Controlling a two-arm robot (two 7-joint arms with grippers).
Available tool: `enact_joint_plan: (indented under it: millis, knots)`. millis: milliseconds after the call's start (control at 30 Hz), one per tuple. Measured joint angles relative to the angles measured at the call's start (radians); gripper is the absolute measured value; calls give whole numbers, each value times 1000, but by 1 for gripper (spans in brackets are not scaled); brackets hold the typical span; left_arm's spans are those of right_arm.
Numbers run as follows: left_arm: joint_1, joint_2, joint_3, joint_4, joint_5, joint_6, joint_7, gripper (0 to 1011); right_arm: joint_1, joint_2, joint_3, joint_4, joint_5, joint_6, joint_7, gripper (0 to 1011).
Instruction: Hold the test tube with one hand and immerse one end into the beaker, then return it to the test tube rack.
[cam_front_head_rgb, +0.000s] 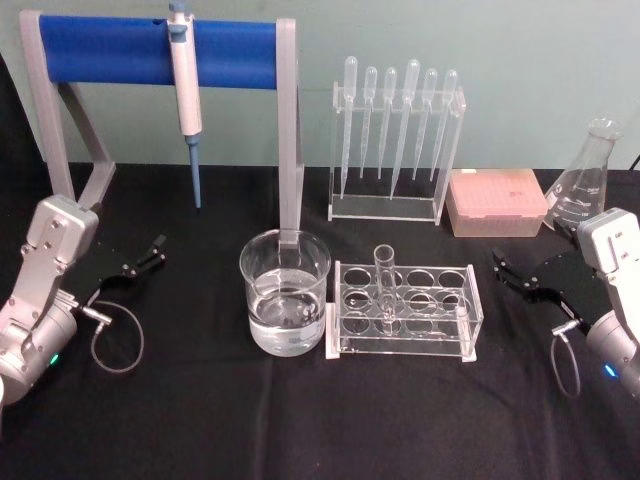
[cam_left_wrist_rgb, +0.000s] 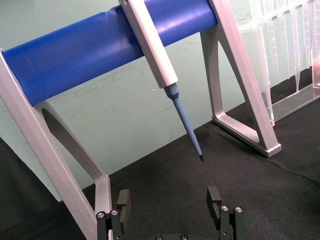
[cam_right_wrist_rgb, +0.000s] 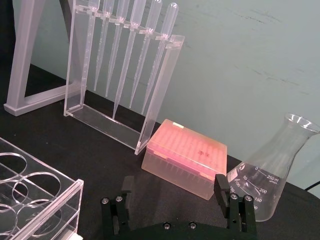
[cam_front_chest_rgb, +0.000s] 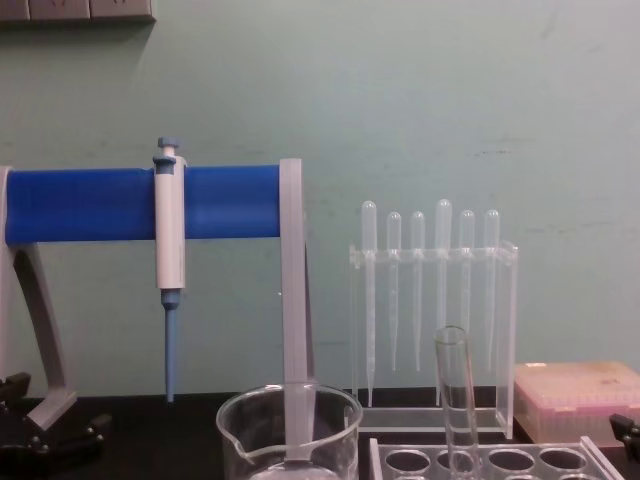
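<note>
The test tube (cam_front_head_rgb: 385, 283) stands upright in the back row of a clear rack (cam_front_head_rgb: 455, 335) with round holes, at the table's middle. In the chest view the test tube (cam_front_chest_rgb: 455, 400) rises well above the rack. The beaker (cam_front_head_rgb: 285, 292) sits just left of the rack, partly filled with clear liquid; its rim and spout (cam_front_chest_rgb: 290, 415) show low in the chest view. My left gripper (cam_front_head_rgb: 154, 252) rests open at the table's left, well apart from the beaker, with nothing between its fingers (cam_left_wrist_rgb: 120, 202). My right gripper (cam_front_head_rgb: 503, 268) hangs open at the right, a short way from the rack, its fingers (cam_right_wrist_rgb: 221, 186) empty.
A blue-barred stand (cam_front_head_rgb: 150, 50) holding a white-and-blue pipettor (cam_front_head_rgb: 186, 95) stands at the back left, one leg just behind the beaker. A pipette rack (cam_front_head_rgb: 398, 150), a pink tip box (cam_front_head_rgb: 497, 202) and a conical flask (cam_front_head_rgb: 590, 180) line the back right.
</note>
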Motion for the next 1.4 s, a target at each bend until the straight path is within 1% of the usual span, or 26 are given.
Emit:
enact_joint_plan:
  millis: [1400]
  knots:
    - [0, 0, 0, 0, 0, 0, 0, 1000, 0, 0, 0, 0, 0, 0, 0, 1004]
